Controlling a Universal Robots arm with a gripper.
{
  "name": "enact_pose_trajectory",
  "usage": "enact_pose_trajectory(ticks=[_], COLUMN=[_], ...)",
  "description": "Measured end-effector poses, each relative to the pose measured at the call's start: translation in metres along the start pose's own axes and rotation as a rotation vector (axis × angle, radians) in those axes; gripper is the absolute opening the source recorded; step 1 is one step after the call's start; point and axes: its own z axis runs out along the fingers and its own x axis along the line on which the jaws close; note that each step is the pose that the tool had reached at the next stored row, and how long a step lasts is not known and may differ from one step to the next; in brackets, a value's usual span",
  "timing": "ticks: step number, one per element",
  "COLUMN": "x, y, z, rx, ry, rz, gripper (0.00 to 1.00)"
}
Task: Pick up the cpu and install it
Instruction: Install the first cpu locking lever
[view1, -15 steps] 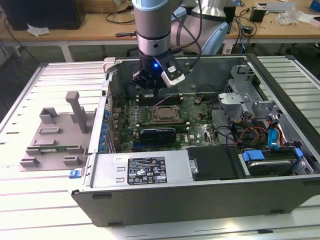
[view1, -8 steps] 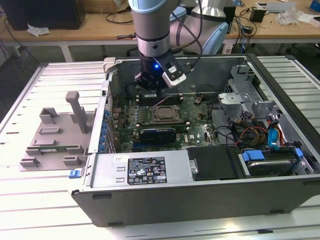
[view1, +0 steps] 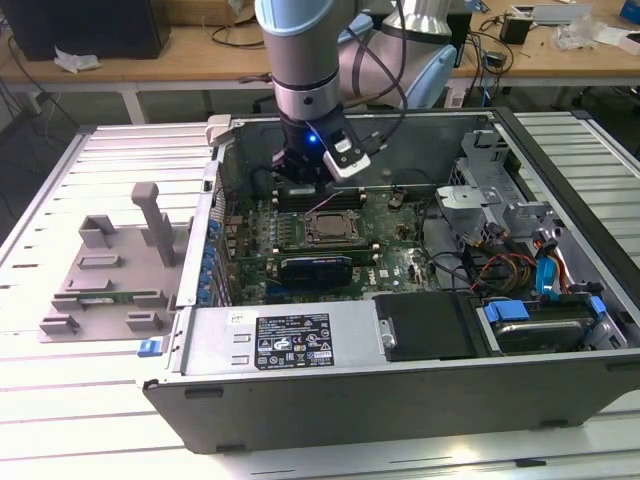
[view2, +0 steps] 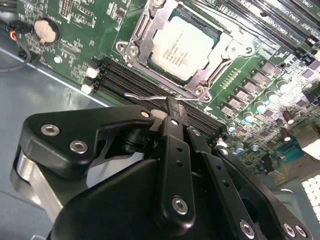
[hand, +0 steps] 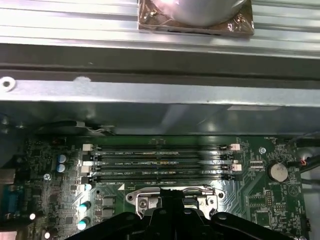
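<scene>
The cpu (view2: 182, 45), a flat square chip with a pale silvery top, lies seated in the metal socket frame (view2: 137, 42) on the green motherboard (view2: 85, 30). In the exterior view the socket (view1: 330, 228) sits mid-board inside the open computer case (view1: 400, 400). My gripper (view2: 171, 106) hangs just above the memory slots (view2: 125, 80) beside the socket, its black fingers (view2: 175, 150) pressed together with nothing between them. A thin wire lever (view2: 142, 97) lies just by the fingertips. The gripper (view1: 303, 190) stands behind the socket in the exterior view. The first wrist view has the fingers (hand: 172, 210) over the socket's edge.
A grey plastic tray (view1: 110, 275) with upright posts lies on the slatted table at the exterior view's left. A long black card (view1: 315, 268) stands in the board in front of the socket. Drive cage and cables (view1: 520, 250) crowd the exterior view's right. The case wall (hand: 160, 95) rises close behind the slots.
</scene>
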Motion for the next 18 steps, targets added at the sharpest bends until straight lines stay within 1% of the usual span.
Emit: enact_pose_trajectory(ticks=[2, 8, 12, 15, 18], x=[-0.0015, -0.0056, -0.0101, -0.0118, -0.012], y=[-0.0003, -0.0003, 0.0034, 0.0066, 0.0104], z=[0.0018, 0.0054, 0.0085, 0.0102, 0.0124], rx=[0.0007, 0.0005, 0.0005, 0.0006, 0.0007], ry=[-0.0019, -0.0022, -0.0023, -0.0023, -0.0022], rz=[0.007, 0.008, 0.008, 0.008, 0.008], gripper=[0.11, 0.11, 0.11, 0.11, 0.11])
